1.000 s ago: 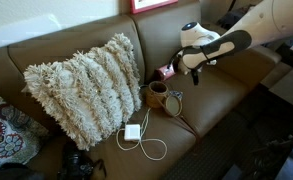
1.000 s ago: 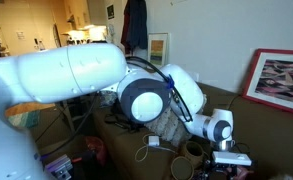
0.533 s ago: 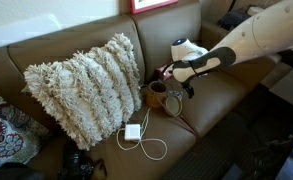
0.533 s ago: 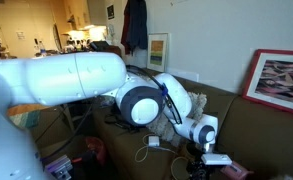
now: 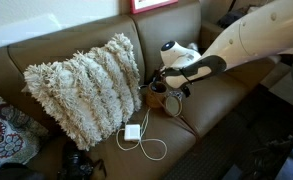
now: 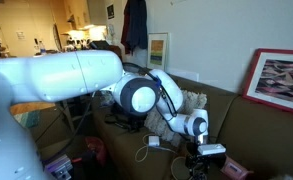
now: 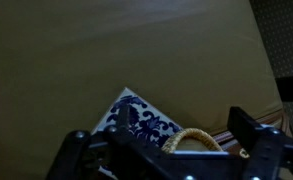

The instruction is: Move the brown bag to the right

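Note:
The brown bag [image 5: 156,98] sits on the brown sofa seat, just right of the shaggy cushion [image 5: 86,85]. My gripper [image 5: 169,88] hangs right over it. In the wrist view the jaws stand wide apart and the gripper [image 7: 160,130] is open. The bag's woven round rim [image 7: 196,137] shows between the two fingers, nearer the right finger [image 7: 244,128]. A blue-and-white patterned square [image 7: 136,112] lies on the seat just beyond the bag. In an exterior view the gripper [image 6: 199,163] is low over the seat and the bag is mostly hidden by it.
A white charger [image 5: 133,132] with a looping white cable [image 5: 151,150] lies on the seat in front of the bag. A patterned cushion [image 5: 1,130] lies at the far left. The sofa seat [image 5: 226,95] continues to the right of the bag. A framed picture [image 6: 281,80] leans behind.
The arm has swung left and down over the last second. The gripper went from above and right of the bag to just above its open lid. The bag has not moved.

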### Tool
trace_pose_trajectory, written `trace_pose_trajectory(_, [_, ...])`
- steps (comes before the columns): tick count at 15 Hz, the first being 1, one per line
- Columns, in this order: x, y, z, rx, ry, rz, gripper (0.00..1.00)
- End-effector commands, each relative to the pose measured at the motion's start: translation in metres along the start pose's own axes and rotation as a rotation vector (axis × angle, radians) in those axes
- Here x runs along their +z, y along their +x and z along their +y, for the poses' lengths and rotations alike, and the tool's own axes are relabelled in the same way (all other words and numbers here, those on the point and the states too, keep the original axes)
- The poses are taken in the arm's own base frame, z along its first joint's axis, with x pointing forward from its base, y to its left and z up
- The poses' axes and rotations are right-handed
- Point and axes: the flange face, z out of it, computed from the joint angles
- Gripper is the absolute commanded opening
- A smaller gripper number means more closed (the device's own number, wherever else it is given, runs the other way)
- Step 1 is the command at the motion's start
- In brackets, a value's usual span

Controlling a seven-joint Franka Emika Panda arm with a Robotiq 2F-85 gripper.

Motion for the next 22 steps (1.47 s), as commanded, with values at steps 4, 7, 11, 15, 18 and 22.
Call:
trace_pose_trajectory(4, [-0.019, 0.027, 0.002, -0.054, -0.124, -0.072, 1.0])
trace_pose_trajectory(7, [-0.025, 0.041, 0.0, -0.091, -0.165, -0.09, 1.0])
trace_pose_trajectory(11, [-0.033, 0.056, -0.001, -0.125, -0.213, -0.105, 1.0])
trace_pose_trajectory(15, [-0.04, 0.071, -0.005, -0.154, -0.242, -0.114, 1.0])
trace_pose_trajectory(18, [-0.042, 0.082, -0.009, -0.171, -0.253, -0.119, 1.0])
trace_pose_trajectory(22, [-0.041, 0.088, -0.014, -0.171, -0.248, -0.132, 1.0])
